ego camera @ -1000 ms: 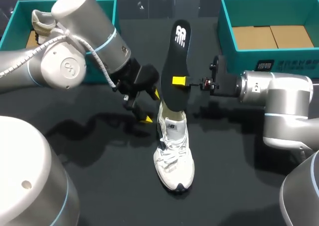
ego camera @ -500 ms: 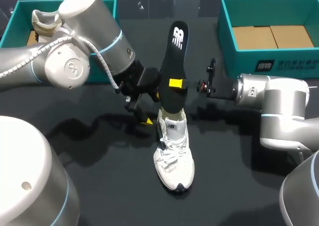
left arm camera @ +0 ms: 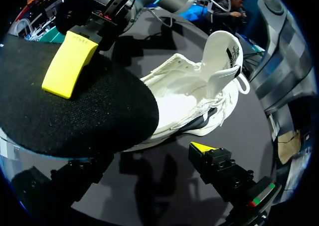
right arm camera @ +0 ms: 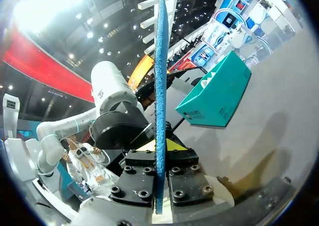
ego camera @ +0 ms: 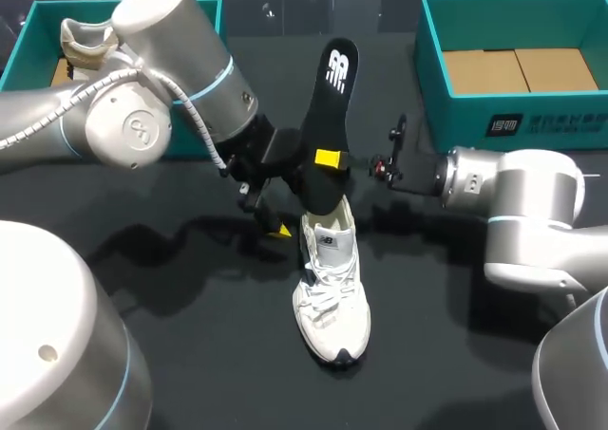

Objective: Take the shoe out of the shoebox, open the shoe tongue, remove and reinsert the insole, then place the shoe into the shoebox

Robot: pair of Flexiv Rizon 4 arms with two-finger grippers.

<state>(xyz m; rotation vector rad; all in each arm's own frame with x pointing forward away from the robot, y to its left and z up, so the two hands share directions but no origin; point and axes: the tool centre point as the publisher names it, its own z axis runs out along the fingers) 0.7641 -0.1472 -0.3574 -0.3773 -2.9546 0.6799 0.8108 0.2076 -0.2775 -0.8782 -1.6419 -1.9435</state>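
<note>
R jaws grip insole (ego camera: 328, 107) upright above shoe (ego camera: 331, 283); L jaws open alongside.

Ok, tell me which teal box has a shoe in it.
The left box: a beige shoe sits inside; the right box shows only bare cardboard.

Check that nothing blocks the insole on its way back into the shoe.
Nothing visible does. The right hand holds the insole upright, its lower end at the opening of the shoe. The open left hand sits beside the heel, not over the opening.
</note>
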